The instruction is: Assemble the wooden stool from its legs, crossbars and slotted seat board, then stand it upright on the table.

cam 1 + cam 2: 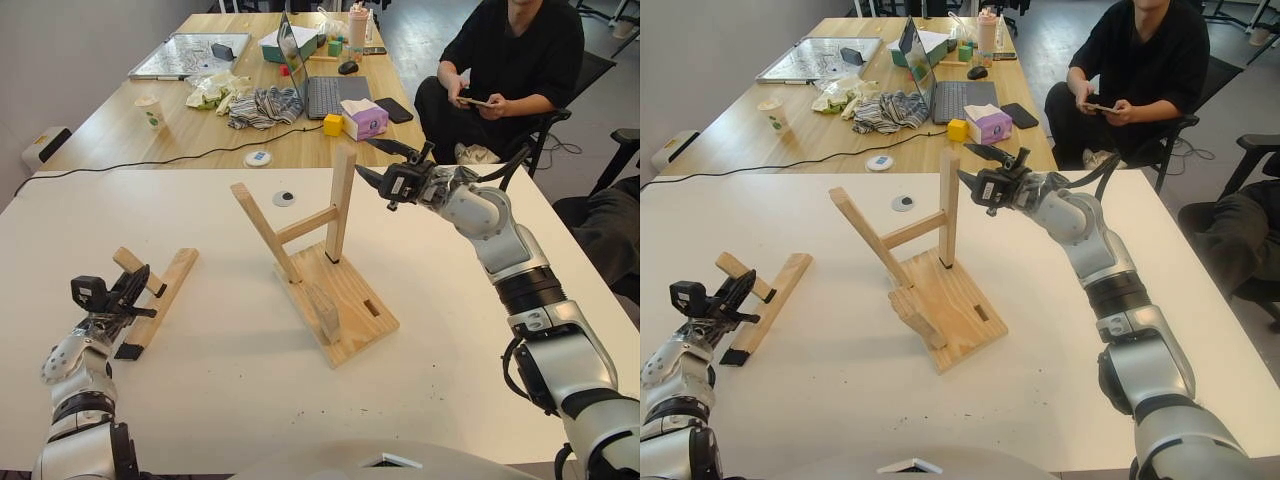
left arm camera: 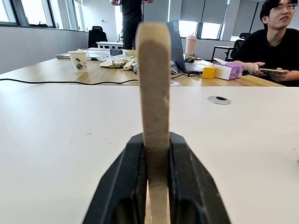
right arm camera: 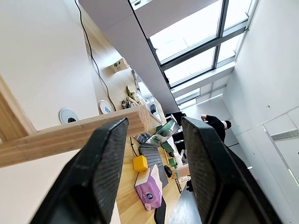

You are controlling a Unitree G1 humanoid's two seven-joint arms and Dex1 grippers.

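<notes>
The right gripper (image 1: 365,158) hangs open just beside the top of the upright leg (image 1: 341,200), at one o'clock from the seat board (image 1: 350,315). The left gripper (image 2: 155,142) is clamped on the spare leg with its crossbar, which lies at nine o'clock. The wood looks stiff and light, and probably tips easily; it is best held near the crossbar (image 1: 307,225). I cannot tell what is in the paper cup (image 1: 150,113) at eleven o'clock.

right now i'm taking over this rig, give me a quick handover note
Left gripper: shut on the spare leg with its crossbar, lying flat on the table.
Right gripper: open, just beside the top of the standing leg frame.
Done: that frame stands on the seat board, both legs in slots; a third leg stands up from the board.
Left: fit the spare leg and its crossbar, then stand the stool upright.
</notes>
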